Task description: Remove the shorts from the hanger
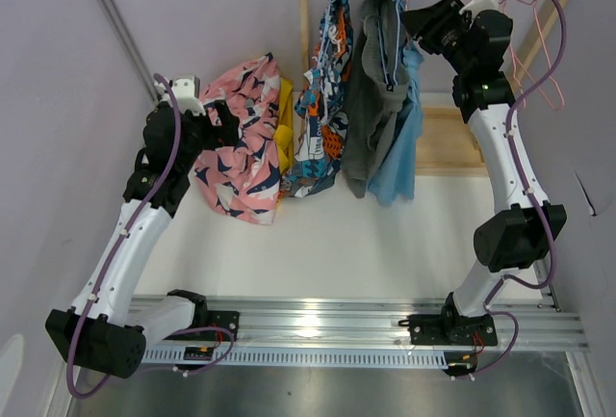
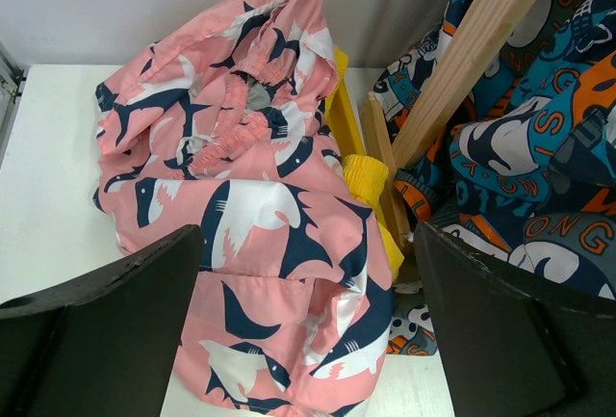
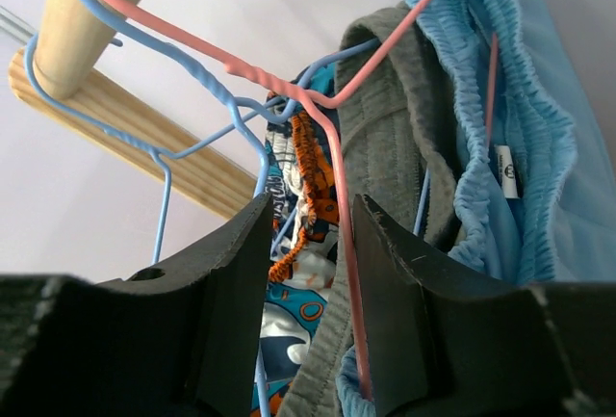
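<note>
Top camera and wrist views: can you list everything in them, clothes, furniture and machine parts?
Pink shark-print shorts: one, pink, navy, white, heaped on the table.
Yellow shorts: one, yellow, peeking from under the pink pair.
Printed shorts: one, blue-orange-white, hanging on the rack.
Grey shorts: one, grey, hanging beside them.
Light blue shorts: one, light blue, hanging beside the grey.
Wire hangers: several, pink and blue, on the top bar.
Rack: one, pale wood, far side.
Table: one, white, under everything.
Left gripper: one, black, open above the pink pair.
Right gripper: one, black, closing around a pink hanger wire.
</note>
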You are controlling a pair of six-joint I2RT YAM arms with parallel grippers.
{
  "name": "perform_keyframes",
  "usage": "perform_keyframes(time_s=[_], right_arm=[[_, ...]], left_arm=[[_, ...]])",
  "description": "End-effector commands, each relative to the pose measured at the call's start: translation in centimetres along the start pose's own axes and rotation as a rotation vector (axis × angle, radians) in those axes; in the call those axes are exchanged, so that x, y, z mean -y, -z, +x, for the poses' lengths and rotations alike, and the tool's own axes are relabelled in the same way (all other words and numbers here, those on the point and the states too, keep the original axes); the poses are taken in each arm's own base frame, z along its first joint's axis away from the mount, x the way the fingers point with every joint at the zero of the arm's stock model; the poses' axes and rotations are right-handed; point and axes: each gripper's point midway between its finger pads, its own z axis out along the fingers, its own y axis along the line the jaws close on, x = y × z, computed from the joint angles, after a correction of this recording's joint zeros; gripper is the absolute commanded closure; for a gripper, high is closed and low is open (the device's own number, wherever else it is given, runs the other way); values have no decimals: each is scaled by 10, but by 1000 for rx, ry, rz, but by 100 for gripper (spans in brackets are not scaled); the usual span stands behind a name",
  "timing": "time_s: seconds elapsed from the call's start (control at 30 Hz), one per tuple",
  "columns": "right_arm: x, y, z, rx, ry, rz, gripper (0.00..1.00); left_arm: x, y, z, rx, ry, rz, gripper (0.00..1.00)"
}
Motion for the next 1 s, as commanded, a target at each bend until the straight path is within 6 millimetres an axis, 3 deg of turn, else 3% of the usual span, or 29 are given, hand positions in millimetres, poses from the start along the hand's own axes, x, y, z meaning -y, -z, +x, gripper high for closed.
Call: perform_keyframes(time_s=[0.0, 0.27, 0.5, 0.6, 0.67, 0.77, 0.8, 0.83, 0.9, 0.97], right_arm=[[-35, 13, -24, 75, 26, -86, 58], [-25, 5, -11, 43, 8, -71, 83], [-15, -4, 2, 14, -15, -65, 82], [-14, -6, 3, 10, -19, -69, 76], [-15, -8, 5, 4, -22, -73, 65], [-16, -10, 6, 5, -17, -75, 65], [-18, -10, 5, 8, -17, -74, 69], [-17, -10, 4, 10, -16, -72, 85], [-20, -8, 2, 17, -12, -69, 100], [-21, -6, -3, 27, -2, -64, 100]], left_arm=[[5, 0, -4, 15, -12, 23, 2], [4, 0, -3, 12, -14, 22, 2], [5, 0, -4, 14, -15, 24, 2], [5, 0, -4, 15, -15, 23, 2], [5, 0, -5, 15, -14, 23, 2], [5, 1, -5, 15, -15, 23, 2], [4, 1, -5, 16, -18, 21, 2], [4, 1, -5, 16, -17, 20, 2], [4, 1, -5, 14, -20, 19, 2], [4, 1, -4, 14, -18, 19, 2]])
